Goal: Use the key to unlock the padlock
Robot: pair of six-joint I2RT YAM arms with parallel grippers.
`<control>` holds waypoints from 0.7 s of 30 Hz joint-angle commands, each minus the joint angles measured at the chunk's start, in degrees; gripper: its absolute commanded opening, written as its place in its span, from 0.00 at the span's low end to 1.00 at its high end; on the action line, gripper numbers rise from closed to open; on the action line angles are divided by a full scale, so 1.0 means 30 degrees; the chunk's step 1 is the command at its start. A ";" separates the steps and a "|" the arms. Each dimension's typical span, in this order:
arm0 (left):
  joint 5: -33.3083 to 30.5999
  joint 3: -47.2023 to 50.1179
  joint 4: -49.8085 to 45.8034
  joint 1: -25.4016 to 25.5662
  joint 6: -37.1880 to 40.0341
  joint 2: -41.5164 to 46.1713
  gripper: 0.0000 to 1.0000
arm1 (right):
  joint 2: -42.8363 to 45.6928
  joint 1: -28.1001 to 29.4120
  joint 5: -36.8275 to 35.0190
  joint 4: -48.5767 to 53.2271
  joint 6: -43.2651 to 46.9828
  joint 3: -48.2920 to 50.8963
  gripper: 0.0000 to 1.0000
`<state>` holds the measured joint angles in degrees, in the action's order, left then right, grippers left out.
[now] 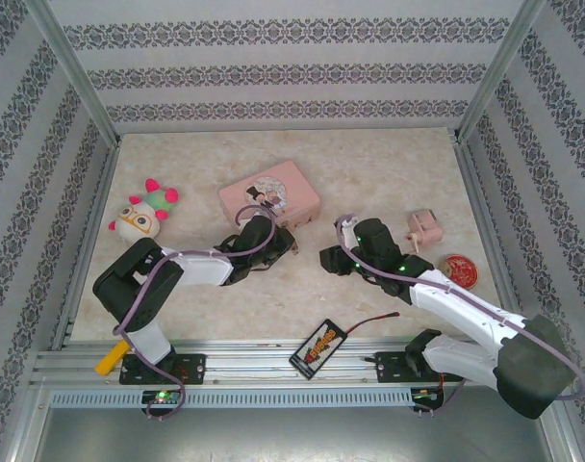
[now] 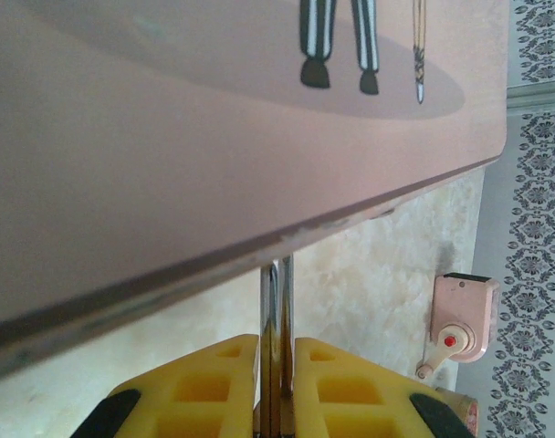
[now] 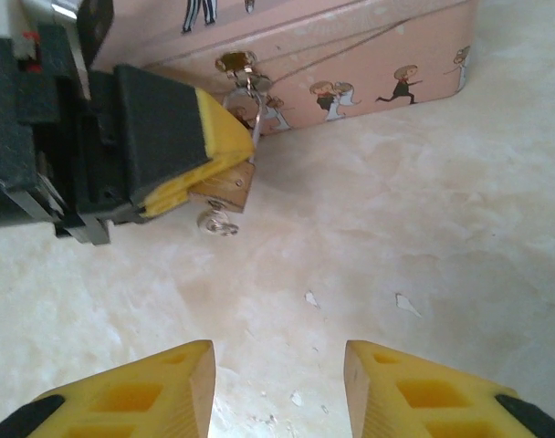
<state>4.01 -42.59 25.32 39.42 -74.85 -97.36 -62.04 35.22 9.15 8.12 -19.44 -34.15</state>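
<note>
The small brass padlock (image 3: 232, 187) hangs by its silver shackle (image 2: 277, 301) from the clasp (image 3: 234, 62) of the pink tin box (image 1: 269, 195). My left gripper (image 2: 277, 351) is shut on the padlock, its yellow pads (image 3: 225, 137) clamped around the shackle and the top of the body. A small silvery key (image 3: 215, 221) pokes out from the underside of the padlock. My right gripper (image 3: 279, 374) stands open a short way in front of the lock, apart from it, with bare table between its fingers. From above, the left gripper (image 1: 285, 241) and right gripper (image 1: 328, 258) face each other by the tin's front edge.
A plush toy (image 1: 143, 214) lies at the left. A small pink device (image 1: 424, 227) and a round red tin (image 1: 457, 269) sit to the right of the right arm. A dark card (image 1: 317, 348) and a red wire (image 1: 374, 320) lie near the front rail.
</note>
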 commanded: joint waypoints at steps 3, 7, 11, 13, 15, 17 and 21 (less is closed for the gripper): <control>-0.1123 0.0622 -0.0528 0.0220 -0.1035 0.1029 0.00 | -0.0506 0.0980 -0.1174 0.0698 0.1080 -0.0208 0.42; -0.1249 0.0946 -0.0709 0.0220 -0.1242 0.1260 0.00 | -0.0873 0.1331 -0.1496 0.0412 0.1237 -0.0291 0.42; -0.0873 0.0717 -0.0681 0.0220 -0.1129 0.1111 0.00 | -0.1326 0.1331 -0.1351 -0.0258 0.1258 -0.0045 0.41; -0.0544 0.0411 -0.0765 0.0218 -0.0938 0.0910 0.00 | -0.1681 0.1326 -0.1193 -0.0451 0.1293 -0.0064 0.39; -0.0265 0.0139 -0.0989 0.0220 -0.0803 0.0730 0.00 | -0.2054 0.1326 -0.1087 -0.0549 0.1267 -0.0144 0.36; -0.0049 0.0018 -0.1032 0.0205 -0.0773 0.0574 0.00 | -0.2408 0.1326 -0.0921 -0.0608 0.1323 -0.0245 0.34; 0.0094 0.0070 -0.0943 0.0190 -0.0890 0.0389 0.00 | -0.2775 0.1329 -0.0618 -0.0889 0.1409 -0.0306 0.34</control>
<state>3.14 -40.99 24.34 39.42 -76.82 -95.35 -69.95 38.79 6.55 7.03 -16.10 -34.17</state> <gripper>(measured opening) 0.128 0.337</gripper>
